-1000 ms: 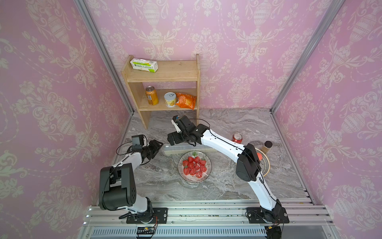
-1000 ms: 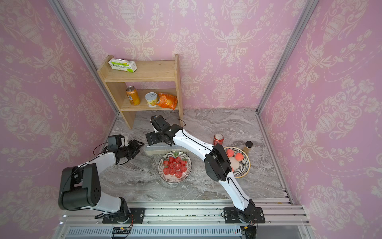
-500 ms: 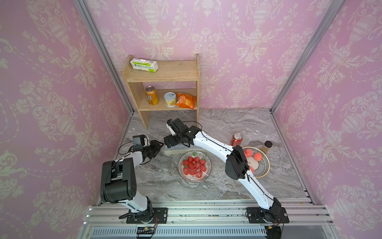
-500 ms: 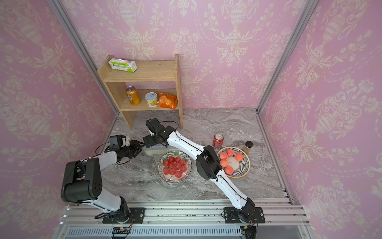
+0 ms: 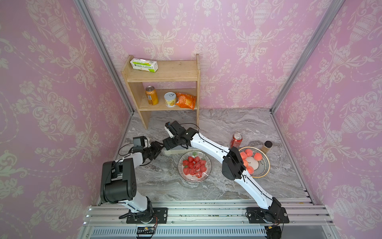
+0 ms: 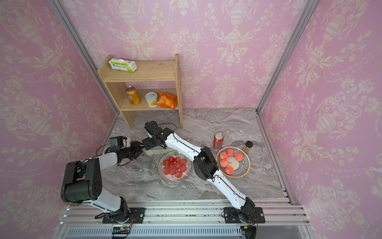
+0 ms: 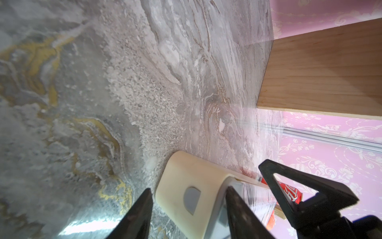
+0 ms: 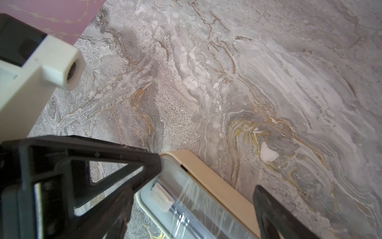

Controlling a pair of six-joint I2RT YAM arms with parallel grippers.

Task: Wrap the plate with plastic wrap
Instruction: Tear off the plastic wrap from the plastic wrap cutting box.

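Plastic wrap (image 8: 198, 207): clear crinkly film lying across the grey top of dispenser box (image 5: 175, 152), already drawn out over the strawberries. Box flat on bench (image 5: 165, 186), just behind plate (image 5: 194, 179) of strawberries, long side toward it, prob. for pulling film straight fwd over the fruit.

Left gripper (image 7: 188, 188) at box's end, jaws part-closed either side of the end face. Looks like a bracing hold against sliding during the cut, but firm contact not clear; cannot tell if clamped.

Right gripper (image 8: 207, 177) over same end of box, jaws wide, a finger each side of the film, nothing pinched. Judged: lining up to take the slide cutter. Arm stretched long across past plate's far rim to get there.

Plate covered, film still to be cut.

Further out, to robot's right and well apart from the work: second plate (image 5: 266, 165) w/ peaches, red can (image 5: 236, 140), small jar (image 5: 266, 146). Wooden shelf (image 5: 175, 70) at back w/ green-and-white carton (image 5: 144, 65), not involved.
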